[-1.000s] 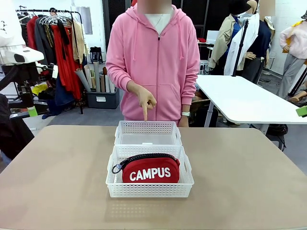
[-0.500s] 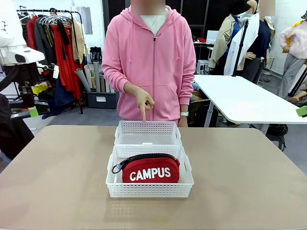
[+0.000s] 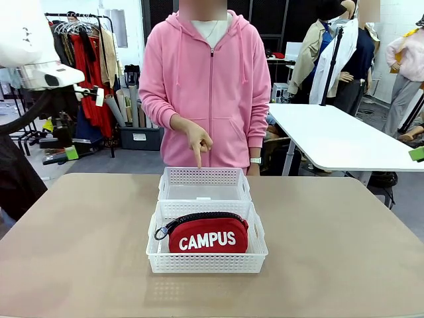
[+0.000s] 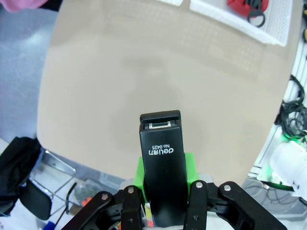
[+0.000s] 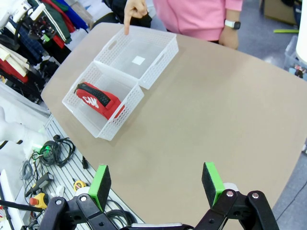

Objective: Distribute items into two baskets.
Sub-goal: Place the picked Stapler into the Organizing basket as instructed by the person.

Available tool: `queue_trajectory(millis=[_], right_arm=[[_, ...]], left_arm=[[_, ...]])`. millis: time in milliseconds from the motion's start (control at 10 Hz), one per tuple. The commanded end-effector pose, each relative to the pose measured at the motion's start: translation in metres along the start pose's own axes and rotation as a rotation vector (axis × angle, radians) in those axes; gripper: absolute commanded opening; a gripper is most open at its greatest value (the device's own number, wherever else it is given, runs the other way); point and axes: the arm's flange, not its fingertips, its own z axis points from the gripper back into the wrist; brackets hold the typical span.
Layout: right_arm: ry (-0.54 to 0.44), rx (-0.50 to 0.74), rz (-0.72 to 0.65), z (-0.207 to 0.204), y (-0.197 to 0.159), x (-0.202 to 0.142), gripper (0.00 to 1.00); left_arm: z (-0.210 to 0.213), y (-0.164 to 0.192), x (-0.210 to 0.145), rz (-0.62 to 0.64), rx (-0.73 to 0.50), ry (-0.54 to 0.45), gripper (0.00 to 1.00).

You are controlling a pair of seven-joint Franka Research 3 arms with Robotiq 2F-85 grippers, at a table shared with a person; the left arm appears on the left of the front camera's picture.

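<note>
left arm (image 3: 40, 63) swung inward (tool (image 4: 163, 191) pinching boxy black stapler (image 4: 162, 163)).

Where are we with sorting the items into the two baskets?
Done: the red CAMPUS zip pouch lies in the near white lattice basket. In hand: the left gripper holds the black stapler above the table. Left: the far white basket, where the person's hand points, has nothing inside.

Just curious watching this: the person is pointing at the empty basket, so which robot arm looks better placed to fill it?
Probably the left: its left gripper is shut on the black stapler, while the right gripper hangs open with nothing in it. The far basket holds nothing.
</note>
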Motion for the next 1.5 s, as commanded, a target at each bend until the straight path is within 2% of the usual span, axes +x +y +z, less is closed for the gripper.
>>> queue_trajectory(millis=[0,500,800,1200,1400], right_arm=[[-0.013,0.007,0.009,0.001,0.0,0.001,1.0],[-0.013,0.007,0.009,0.001,0.0,0.001,1.0],[-0.013,0.007,0.009,0.001,0.0,0.001,1.0],[-0.013,0.007,0.009,0.001,0.0,0.001,1.0],[-0.013,0.007,0.009,0.001,0.0,0.001,1.0]], left_arm=[[0.0,0.014,0.028,-0.034,0.003,0.001,0.07],[-0.005,0.027,0.115,-0.137,-0.033,0.027,0.07],[-0.019,0.013,0.163,-0.192,-0.059,0.038,0.07],[-0.052,-0.007,0.205,-0.224,-0.052,0.018,0.07],[-0.066,-0.014,0.222,-0.227,-0.009,0.01,0.07]])
